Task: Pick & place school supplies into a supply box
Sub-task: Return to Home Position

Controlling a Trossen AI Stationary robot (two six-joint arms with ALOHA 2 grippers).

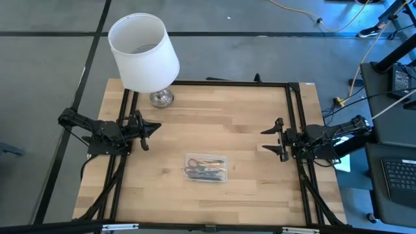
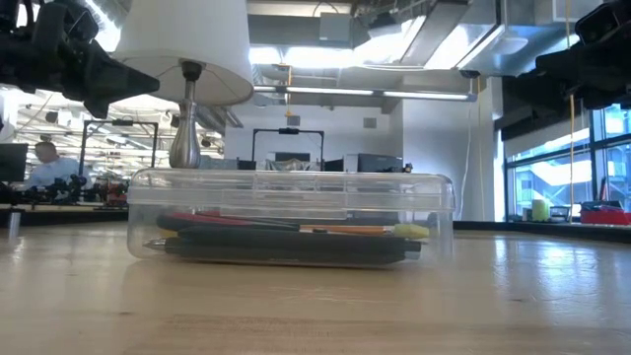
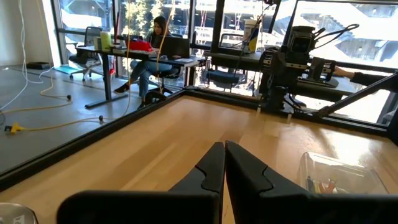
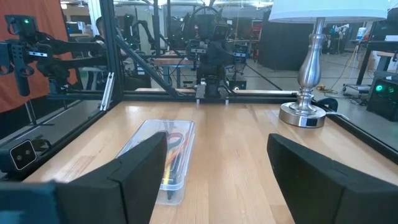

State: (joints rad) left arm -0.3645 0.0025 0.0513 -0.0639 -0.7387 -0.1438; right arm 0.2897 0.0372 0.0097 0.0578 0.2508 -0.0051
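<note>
Near the table's front-middle sits the supply box, clear plastic, lid down, flat on the wood, well apart from both arms. School supplies lie inside it in a flat stack: dark pens at the bottom, red and orange and yellow pieces above; single items are hard to tell through the plastic.

Left pincer hangs over the table's left edge, pointing inward, fingers pressed together, nothing held. Right pincer hangs over the right edge, facing the left one across the table, fingers spread wide, nothing between them. Both are off the wood and clear of the box.

Farther back, the lamp stands at the far left corner, white shade, silver base on the table. Beyond the table is an office room; a person sits at a desk, seen past the left pincer.
</note>
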